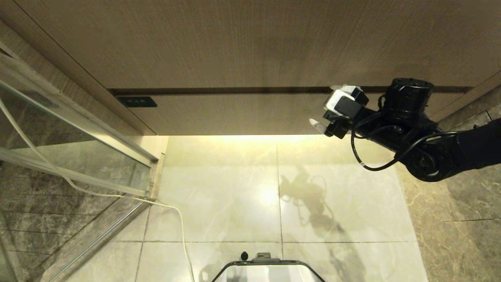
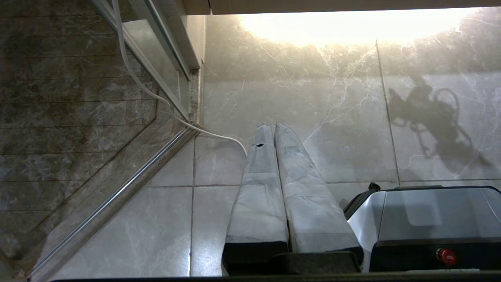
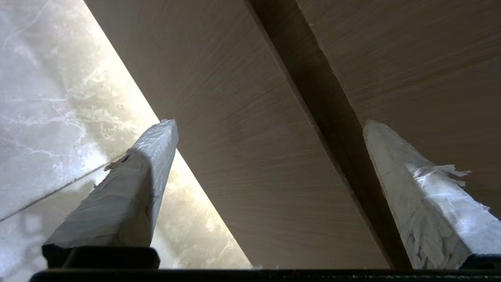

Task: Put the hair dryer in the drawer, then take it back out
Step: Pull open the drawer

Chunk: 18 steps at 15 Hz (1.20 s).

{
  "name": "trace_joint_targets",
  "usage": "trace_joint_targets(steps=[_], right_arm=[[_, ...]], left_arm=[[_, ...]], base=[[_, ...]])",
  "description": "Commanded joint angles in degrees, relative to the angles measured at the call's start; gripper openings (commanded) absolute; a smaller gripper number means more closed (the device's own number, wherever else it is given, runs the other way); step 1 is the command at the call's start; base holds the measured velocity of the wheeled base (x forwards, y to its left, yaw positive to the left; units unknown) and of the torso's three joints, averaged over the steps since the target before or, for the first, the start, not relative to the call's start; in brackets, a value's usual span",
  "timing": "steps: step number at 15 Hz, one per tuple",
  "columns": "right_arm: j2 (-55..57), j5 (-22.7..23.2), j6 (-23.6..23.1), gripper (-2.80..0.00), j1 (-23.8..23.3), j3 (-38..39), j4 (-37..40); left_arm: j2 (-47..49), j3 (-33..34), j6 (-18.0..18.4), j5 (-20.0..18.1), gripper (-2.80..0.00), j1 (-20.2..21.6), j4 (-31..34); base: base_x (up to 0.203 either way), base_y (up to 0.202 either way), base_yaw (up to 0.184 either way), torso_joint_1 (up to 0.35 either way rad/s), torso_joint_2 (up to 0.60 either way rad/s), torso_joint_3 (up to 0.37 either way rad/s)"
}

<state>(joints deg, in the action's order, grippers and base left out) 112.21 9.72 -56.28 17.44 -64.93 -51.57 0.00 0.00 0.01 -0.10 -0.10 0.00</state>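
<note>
The room is a bathroom with a pale glossy marble tile floor, lit warmly from under the wood-grain cabinet. The drawer sits closed below the taller wood panel. A glass partition and a white cable lie at the left. The right hand hovers spread wide and empty at the drawer front. The left hand is closed, pointing at the floor. The hair dryer is not visible.

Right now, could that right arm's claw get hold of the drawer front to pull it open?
Probably yes. The right claw is open and right at the closed drawer, fingers straddling its front, one at the dark gap above. Nothing stands between them.
</note>
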Motion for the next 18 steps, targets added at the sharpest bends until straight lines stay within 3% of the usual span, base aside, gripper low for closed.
trace_joint_targets(steps=[1,4,7,10,18], right_arm=[[2.6,0.9,-0.8,0.0,-0.2,-2.8,2.6],[3.8,2.6,-1.9,0.0,-0.2,-5.6,6.6],[5.4,3.3,-3.3,0.0,-0.2,-8.2,6.7],[6.6,6.8,-4.9,0.0,-0.2,-9.9,6.3],[11.3,6.5,-7.0,0.0,-0.8,-15.2,8.1]], left_arm=[[0.0,0.1,0.0,0.0,-2.8,0.0,0.0],[0.0,0.1,0.0,0.0,-2.8,0.0,0.0],[0.0,0.1,0.0,0.0,-2.8,0.0,0.0],[0.0,0.1,0.0,0.0,-2.8,0.0,0.0],[0.0,0.1,0.0,0.0,-2.8,-0.1,0.0]], base=[[0.0,0.0,0.0,0.0,0.0,0.0],[0.0,0.0,0.0,0.0,0.0,0.0],[0.0,0.0,0.0,0.0,0.0,0.0],[0.0,0.0,0.0,0.0,0.0,0.0],[0.0,0.0,0.0,0.0,0.0,0.0]])
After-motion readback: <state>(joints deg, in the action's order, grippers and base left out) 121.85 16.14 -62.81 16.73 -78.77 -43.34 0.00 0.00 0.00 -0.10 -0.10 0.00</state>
